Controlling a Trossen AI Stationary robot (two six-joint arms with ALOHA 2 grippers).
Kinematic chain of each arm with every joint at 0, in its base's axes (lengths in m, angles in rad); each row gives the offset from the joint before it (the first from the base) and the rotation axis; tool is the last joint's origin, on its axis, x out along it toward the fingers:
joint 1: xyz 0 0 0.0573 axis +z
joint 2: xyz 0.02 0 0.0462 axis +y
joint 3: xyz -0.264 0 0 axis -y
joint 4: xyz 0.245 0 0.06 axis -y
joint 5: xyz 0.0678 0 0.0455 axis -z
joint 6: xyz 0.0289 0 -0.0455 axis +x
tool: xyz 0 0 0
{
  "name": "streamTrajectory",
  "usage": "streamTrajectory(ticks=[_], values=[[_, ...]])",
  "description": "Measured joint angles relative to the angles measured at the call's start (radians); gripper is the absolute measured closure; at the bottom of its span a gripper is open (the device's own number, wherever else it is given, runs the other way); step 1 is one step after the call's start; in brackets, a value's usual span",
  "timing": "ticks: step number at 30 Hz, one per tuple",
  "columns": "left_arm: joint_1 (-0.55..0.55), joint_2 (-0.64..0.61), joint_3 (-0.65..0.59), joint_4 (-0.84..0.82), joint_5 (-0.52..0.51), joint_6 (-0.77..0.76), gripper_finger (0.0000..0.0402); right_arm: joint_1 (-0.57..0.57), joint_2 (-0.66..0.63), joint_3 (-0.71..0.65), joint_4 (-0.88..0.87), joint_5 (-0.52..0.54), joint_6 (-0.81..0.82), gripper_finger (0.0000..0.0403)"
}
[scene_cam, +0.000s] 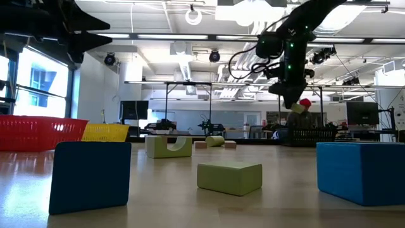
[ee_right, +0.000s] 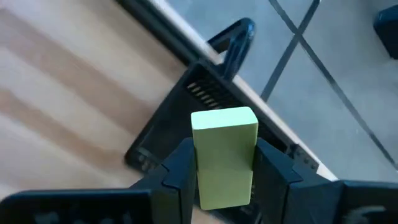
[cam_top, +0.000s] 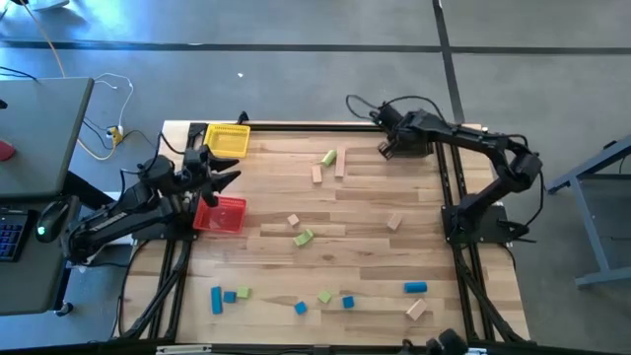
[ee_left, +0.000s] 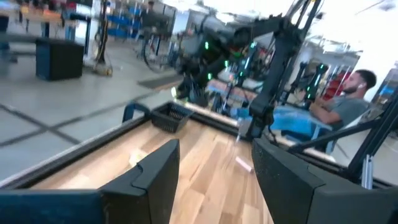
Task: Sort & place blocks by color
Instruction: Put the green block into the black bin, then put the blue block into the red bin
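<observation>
Low view: blocks on the wooden table [scene_cam: 158,190]

Blue cubes [scene_cam: 89,175] and [scene_cam: 361,172] foremost; flat green block [scene_cam: 229,177] between; arched green block [scene_cam: 168,146] behind; red bin [scene_cam: 38,132], yellow bin [scene_cam: 106,132]; gripper [scene_cam: 292,101] raised.

A robotics lab or workshop: beyond the wooden bench [cam_top: 375,237] lies an open hall with exposed ceiling ducts [scene_cam: 183,60], strip lights, metal frames [scene_cam: 190,104] and monitors [scene_cam: 362,114]; a laptop [cam_top: 35,138] sits beside it, and a seated person [ee_left: 342,102] waits behind.
</observation>
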Motion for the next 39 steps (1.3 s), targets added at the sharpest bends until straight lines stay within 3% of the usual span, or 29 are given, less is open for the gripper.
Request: streamTrajectory(ticks=[5,12,22,32,39], values=[[-0.005,0.104,0.045,-0.025,0.03,0.015,0.0213,-0.078,0.025,0.0,0.034,-0.106,-0.04,0.03],[-0.078,0.247,0.122,-0.1,0.054,0.015,0.0213,-0.118,0.111,0.0,0.032,-0.087,-0.055,0.03],[-0.277,0.4,0.202,-0.207,0.054,-0.038,0.0213,-0.127,0.174,0.0,0.031,-0.115,-0.06,0.0296],[-0.484,0.51,0.22,-0.228,0.052,-0.16,0.0213,-0.127,0.176,0.0,0.031,-0.106,-0.064,0.0228],[-0.617,0.574,0.22,-0.236,0.031,-0.268,0.0213,-0.127,0.176,0.0,0.028,-0.034,-0.059,0.0194]])
